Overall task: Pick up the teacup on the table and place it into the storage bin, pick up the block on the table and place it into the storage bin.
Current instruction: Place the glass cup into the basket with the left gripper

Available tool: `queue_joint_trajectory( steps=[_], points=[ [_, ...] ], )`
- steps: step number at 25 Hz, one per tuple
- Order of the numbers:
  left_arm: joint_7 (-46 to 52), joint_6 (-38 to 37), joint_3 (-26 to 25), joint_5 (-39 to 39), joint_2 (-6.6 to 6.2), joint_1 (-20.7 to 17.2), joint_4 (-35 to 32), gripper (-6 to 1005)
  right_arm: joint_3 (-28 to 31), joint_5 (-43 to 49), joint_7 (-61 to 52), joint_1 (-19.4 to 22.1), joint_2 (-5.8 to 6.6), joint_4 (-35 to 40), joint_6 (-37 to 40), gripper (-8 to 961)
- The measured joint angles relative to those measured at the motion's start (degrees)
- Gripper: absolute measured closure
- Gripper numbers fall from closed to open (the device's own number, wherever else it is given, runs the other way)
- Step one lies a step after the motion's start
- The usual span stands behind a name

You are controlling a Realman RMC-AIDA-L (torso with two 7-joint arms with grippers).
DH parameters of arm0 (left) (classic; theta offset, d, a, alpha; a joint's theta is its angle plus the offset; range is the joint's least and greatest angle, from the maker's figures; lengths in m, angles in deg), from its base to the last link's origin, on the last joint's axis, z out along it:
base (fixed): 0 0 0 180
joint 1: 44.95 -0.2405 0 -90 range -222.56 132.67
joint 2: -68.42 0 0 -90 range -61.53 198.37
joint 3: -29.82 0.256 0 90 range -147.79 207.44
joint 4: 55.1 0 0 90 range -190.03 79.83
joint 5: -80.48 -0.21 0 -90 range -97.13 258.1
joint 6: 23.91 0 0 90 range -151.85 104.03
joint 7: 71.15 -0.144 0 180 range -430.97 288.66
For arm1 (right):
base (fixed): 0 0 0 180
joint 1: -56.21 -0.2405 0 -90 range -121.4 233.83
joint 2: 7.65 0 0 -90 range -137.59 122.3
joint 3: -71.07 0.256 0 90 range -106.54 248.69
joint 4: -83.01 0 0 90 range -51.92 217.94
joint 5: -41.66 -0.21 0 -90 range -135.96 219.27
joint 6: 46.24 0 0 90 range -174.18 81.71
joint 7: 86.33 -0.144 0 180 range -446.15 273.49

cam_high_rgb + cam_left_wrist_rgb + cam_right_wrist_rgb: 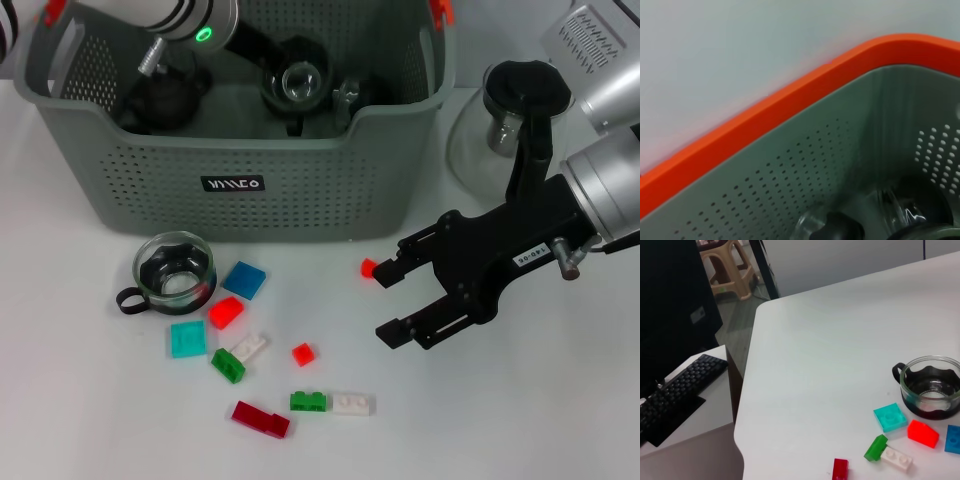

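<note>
My left gripper [300, 85] is down inside the bin [250, 165], its jaws hidden so I cannot tell their state, while my right gripper [395, 300] hangs spread over the table, well above the blocks [225, 312] beside the teacup [175, 272]

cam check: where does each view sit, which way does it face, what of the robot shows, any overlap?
Head view: on the robot's head, looking down at the storage bin, teacup and blocks; shows the left arm reaching into the bin and the open right gripper beside a small red block.
Left wrist view: inside the bin, facing its orange rim and perforated wall; no fingers show.
Right wrist view: over the table, facing the teacup and a keyboard; no fingers show.
Shared: head and right wrist views both show the teacup.
</note>
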Motion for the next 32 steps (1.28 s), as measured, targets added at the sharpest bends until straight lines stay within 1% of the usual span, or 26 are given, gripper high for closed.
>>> queue_joint_trajectory(
  steps=[12,32],
  points=[
    [-0.39,1.41,1.29,-0.02,1.03,-1.88,-0.14,937,0.0,0.0,0.28,0.06,-0.09,-0.09,-0.19,177],
    [-0.49,1.83,3.67,-0.04,1.36,-2.59,-0.11,935,0.0,0.1,0.4,0.01,-0.09,-0.09,-0.33,178]
  ],
)
